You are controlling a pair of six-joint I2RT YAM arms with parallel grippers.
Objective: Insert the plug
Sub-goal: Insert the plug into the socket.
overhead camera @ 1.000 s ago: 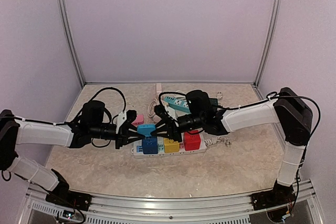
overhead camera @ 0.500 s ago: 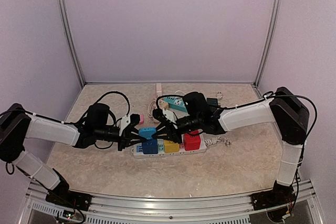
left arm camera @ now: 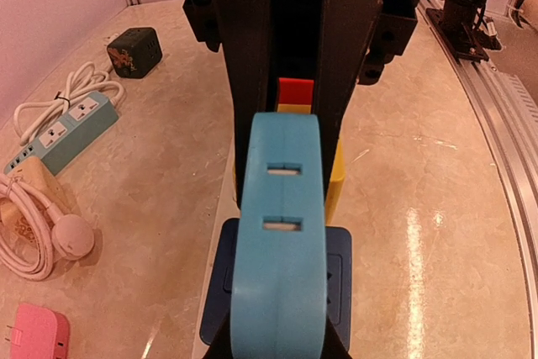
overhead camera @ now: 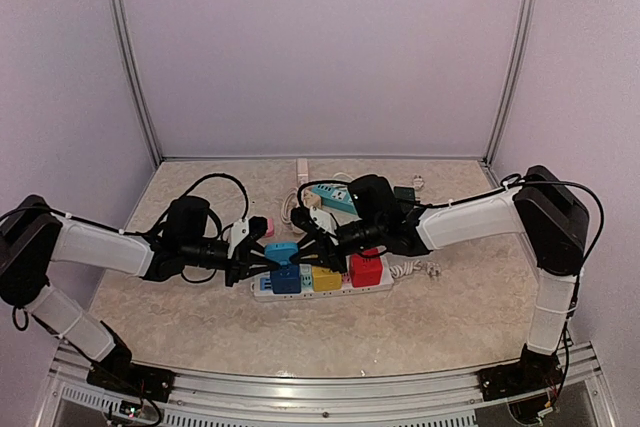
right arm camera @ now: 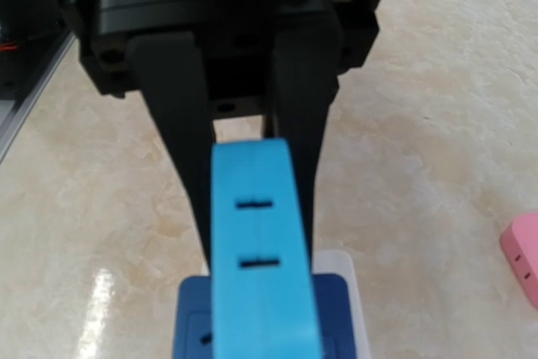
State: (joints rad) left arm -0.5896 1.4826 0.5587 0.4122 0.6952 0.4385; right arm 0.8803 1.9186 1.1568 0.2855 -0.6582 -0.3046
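The left gripper [overhead camera: 262, 258] and the right gripper [overhead camera: 303, 244] are seen tip to tip above the strip [overhead camera: 340, 291]. Each is closed narrowly on one end of the plug [overhead camera: 281, 248], which is carried level between them.

The plug is a smooth, light blue plastic slab with rounded ends, and two narrow slots are cut into its upper face. In the left wrist view the plug [left arm camera: 279, 233] runs straight ahead, and its far end is clamped between the flat, matte black fingers [left arm camera: 252, 81] of the other gripper. In the right wrist view the same slab [right arm camera: 261, 250] is held likewise by the opposite black fingers [right arm camera: 172, 107].

Directly beneath the plug, a squarish dark blue adapter [left arm camera: 338, 268] with rounded corners is seated in the white, glossy strip. A yellow adapter [left arm camera: 335, 182] and a red one [left arm camera: 295, 90] follow in line beyond it, under the right gripper. Whether the plug touches the blue adapter cannot be told.

Behind the grippers lie a small pink adapter [left arm camera: 34, 334], a coiled white cord [left arm camera: 34, 224], a long teal strip [left arm camera: 59, 132] and, farther right, a dark cube [left arm camera: 134, 46]. All rest on the polished, marble-patterned table [left arm camera: 420, 166].
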